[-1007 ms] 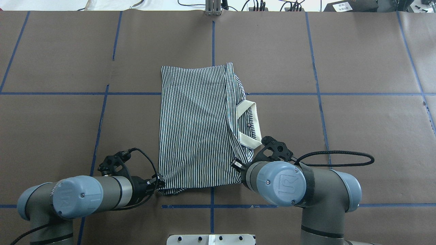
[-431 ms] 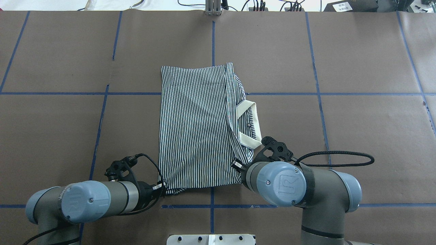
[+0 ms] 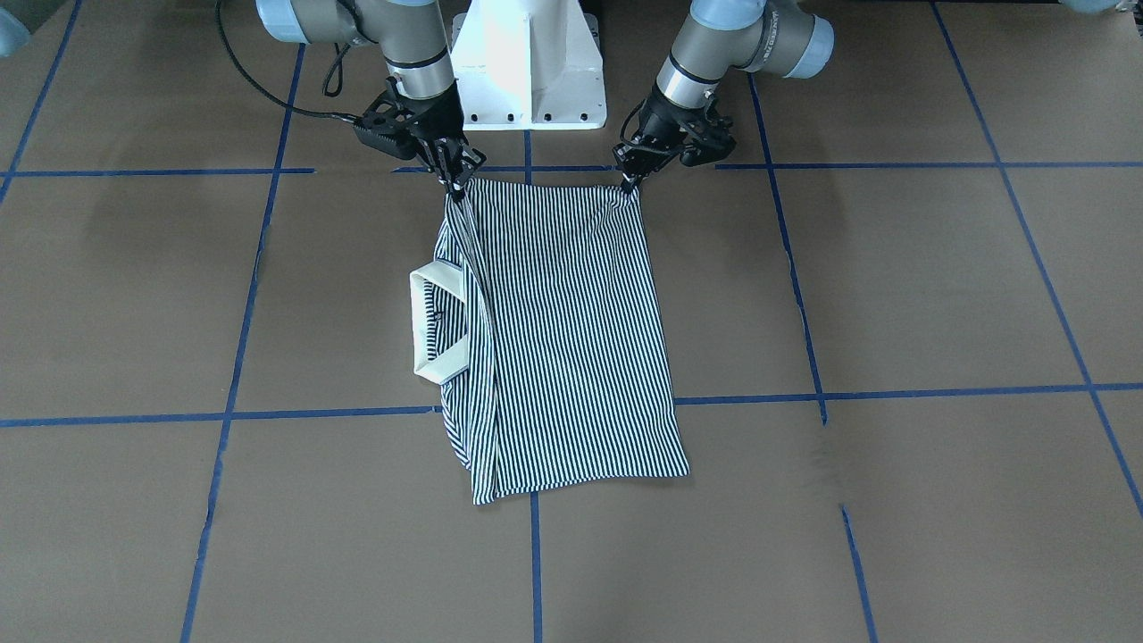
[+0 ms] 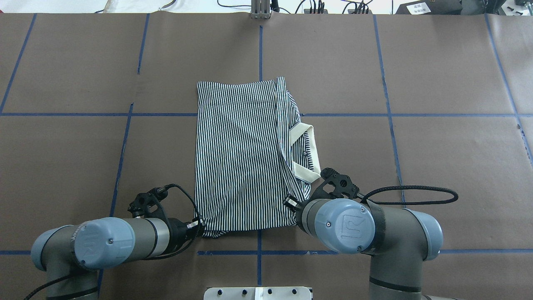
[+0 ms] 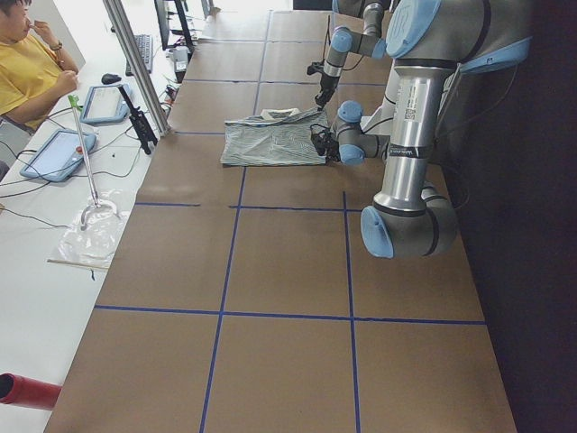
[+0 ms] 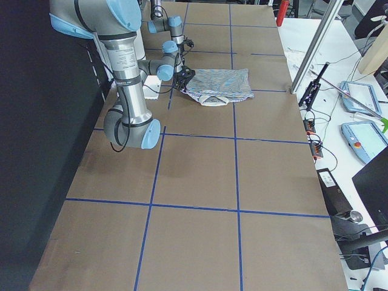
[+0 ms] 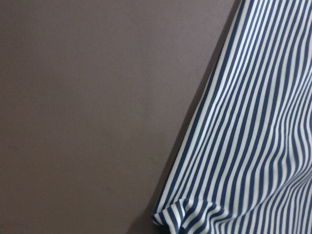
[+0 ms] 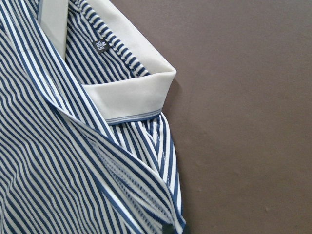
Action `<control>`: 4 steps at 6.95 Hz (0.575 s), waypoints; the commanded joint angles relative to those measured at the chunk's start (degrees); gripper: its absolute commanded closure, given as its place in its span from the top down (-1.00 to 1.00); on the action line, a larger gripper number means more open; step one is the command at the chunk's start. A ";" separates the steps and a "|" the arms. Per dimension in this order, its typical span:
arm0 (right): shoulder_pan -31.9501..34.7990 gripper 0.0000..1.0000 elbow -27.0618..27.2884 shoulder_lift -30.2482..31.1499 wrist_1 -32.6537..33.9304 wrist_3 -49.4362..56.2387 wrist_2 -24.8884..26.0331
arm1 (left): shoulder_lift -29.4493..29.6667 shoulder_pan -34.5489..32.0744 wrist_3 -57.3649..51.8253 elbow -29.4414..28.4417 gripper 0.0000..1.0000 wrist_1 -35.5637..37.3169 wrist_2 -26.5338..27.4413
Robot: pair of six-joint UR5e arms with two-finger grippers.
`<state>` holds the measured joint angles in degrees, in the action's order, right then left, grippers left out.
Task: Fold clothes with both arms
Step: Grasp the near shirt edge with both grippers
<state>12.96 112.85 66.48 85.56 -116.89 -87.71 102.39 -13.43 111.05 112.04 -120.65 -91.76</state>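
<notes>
Both shirt [image 3: 571,339] corners: left hand [image 3: 631,184], right hand [image 3: 457,184]

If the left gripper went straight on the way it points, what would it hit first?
The polo shirt: the left gripper points at its near corner, tips right by it; contact unclear.

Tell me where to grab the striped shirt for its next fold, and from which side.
Pinch the polo shirt at the two corners of its short edge nearest the white pedestal, coming in low from that side: it lies flat as a long rectangle.
</notes>
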 commanded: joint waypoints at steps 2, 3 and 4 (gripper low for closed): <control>-3.81 -1.00 13.37 2.43 9.91 -3.86 0.00 | 0.17 1.29 3.01 15.78 -1.00 15.10 0.00; -2.08 -1.00 17.27 0.86 16.50 -3.61 -0.52 | 1.30 1.30 2.68 17.41 -1.00 18.48 -0.09; 1.85 -1.00 16.79 -0.98 16.92 -3.00 -0.70 | 1.75 0.26 1.11 16.12 -1.00 18.52 -0.09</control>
<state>11.48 127.72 67.33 99.15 -120.19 -88.10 103.39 -12.56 113.20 127.70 -104.38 -91.81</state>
